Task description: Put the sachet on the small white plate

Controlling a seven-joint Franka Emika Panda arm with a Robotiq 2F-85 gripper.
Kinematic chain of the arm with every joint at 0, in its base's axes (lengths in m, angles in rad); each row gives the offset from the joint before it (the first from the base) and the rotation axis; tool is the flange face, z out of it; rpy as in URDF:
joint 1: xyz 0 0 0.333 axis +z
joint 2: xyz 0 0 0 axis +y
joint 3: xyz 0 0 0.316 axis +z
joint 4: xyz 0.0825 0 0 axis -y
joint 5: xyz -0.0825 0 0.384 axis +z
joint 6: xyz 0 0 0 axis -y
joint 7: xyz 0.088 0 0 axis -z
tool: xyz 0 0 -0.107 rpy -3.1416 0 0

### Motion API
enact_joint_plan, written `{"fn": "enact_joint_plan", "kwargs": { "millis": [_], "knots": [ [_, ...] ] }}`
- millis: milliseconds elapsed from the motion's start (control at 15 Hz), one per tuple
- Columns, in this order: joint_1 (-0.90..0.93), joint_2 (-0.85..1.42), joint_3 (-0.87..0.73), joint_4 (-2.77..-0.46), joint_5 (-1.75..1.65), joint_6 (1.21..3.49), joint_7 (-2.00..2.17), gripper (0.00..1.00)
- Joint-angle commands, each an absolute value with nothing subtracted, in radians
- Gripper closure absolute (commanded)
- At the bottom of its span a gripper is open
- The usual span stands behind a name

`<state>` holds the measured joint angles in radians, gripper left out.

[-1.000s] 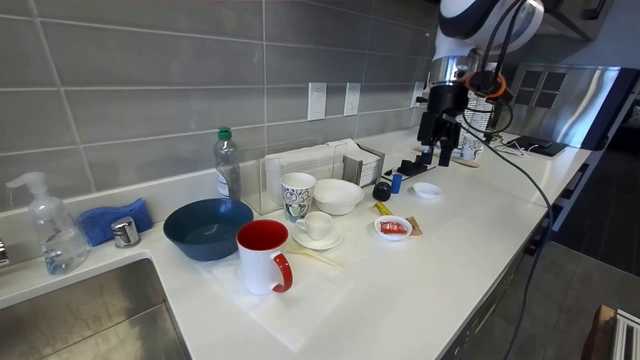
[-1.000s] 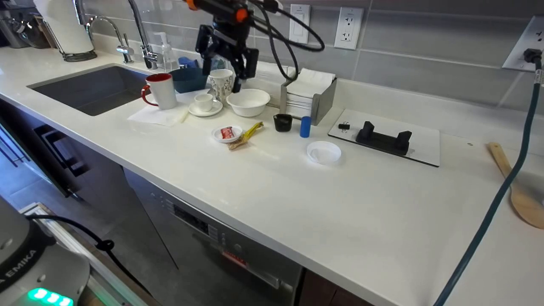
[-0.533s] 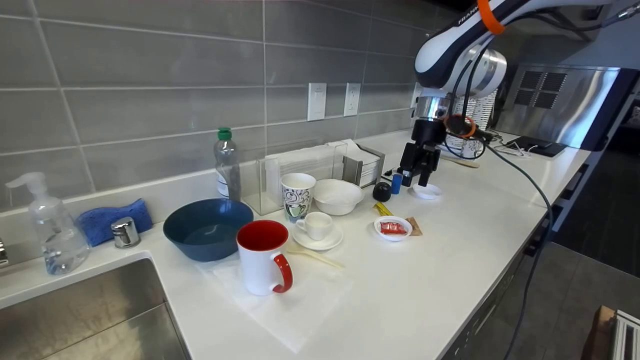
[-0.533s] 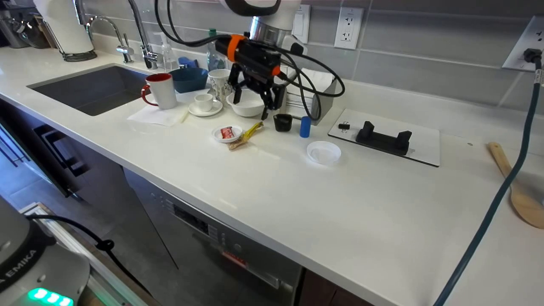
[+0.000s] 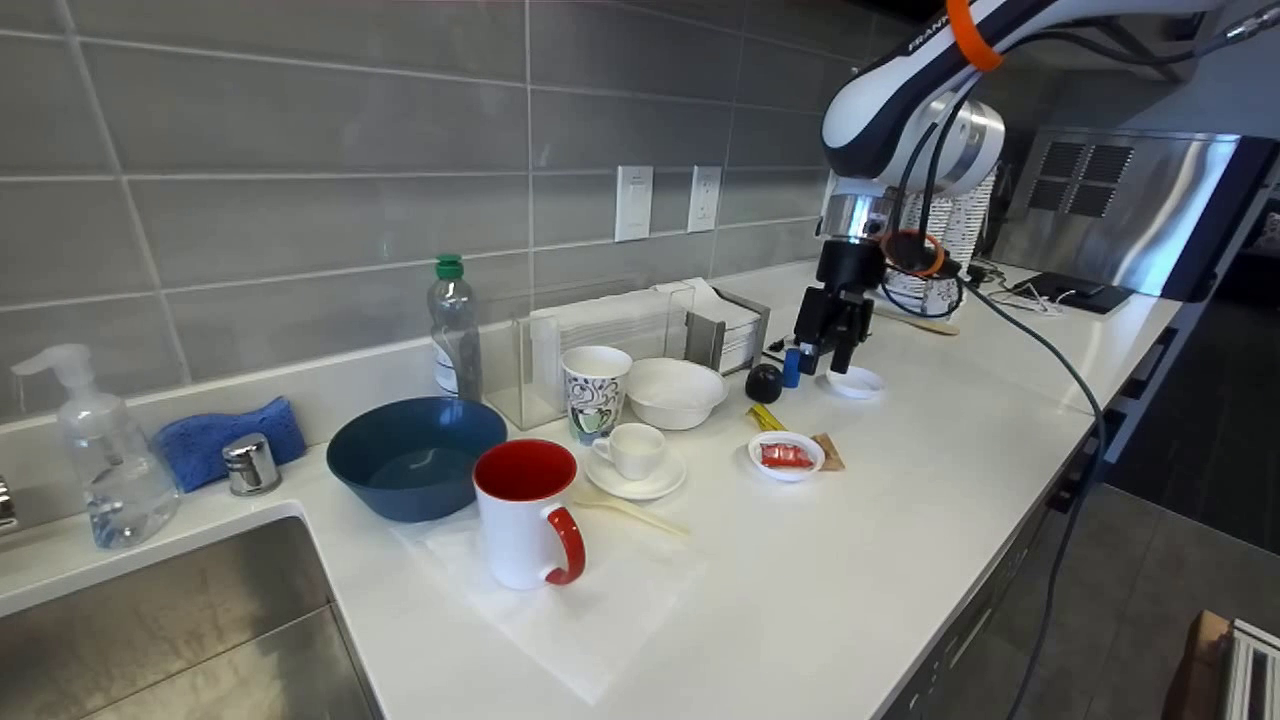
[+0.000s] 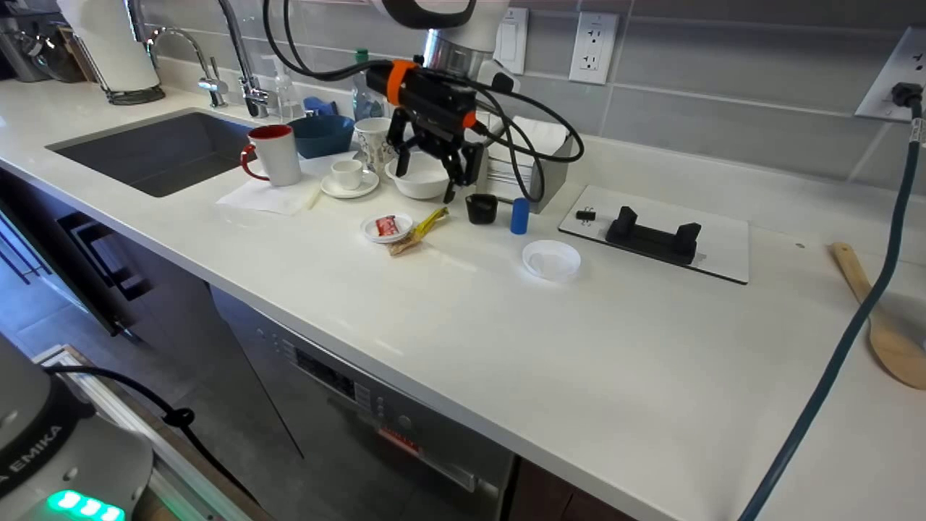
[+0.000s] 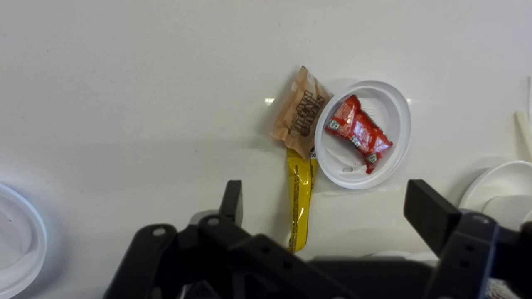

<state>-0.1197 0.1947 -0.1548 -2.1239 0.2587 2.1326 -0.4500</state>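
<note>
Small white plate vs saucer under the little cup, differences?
Load: the small white plate holds a red packet; the white saucer holds a small white cup.
Size: the plate looks narrower than the saucer.
Wrist view: the plate shows whole; the saucer is cut by the right edge.
Shared: both round and white.

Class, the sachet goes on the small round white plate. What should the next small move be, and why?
Probably ease the open black two-fingered gripper down toward the long shiny yellow sachet: in the wrist view it shows between the spread jaws, outside the small round white plate, which holds a glossy red sachet. Which sachet is meant is uncertain.
</note>
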Motion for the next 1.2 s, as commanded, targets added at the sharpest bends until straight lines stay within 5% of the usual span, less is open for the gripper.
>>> {"fn": "enact_joint_plan", "kwargs": {
  "millis": [0,400,600,667,933,1133],
  "knots": [
    [-0.160,0.236,-0.133,-2.112,0.240,2.121,-0.487,0.00],
    [-0.234,0.307,-0.116,-2.068,0.277,2.020,-0.629,0.02],
    [-0.257,0.337,-0.103,-2.054,0.292,1.993,-0.692,0.23],
    [-0.263,0.346,-0.099,-2.053,0.303,2.000,-0.710,0.38],
    [-0.280,0.375,-0.074,-2.048,0.353,2.013,-0.783,0.39],
    [-0.284,0.396,-0.063,-2.045,0.377,2.017,-0.811,0.51]
  ]
}}
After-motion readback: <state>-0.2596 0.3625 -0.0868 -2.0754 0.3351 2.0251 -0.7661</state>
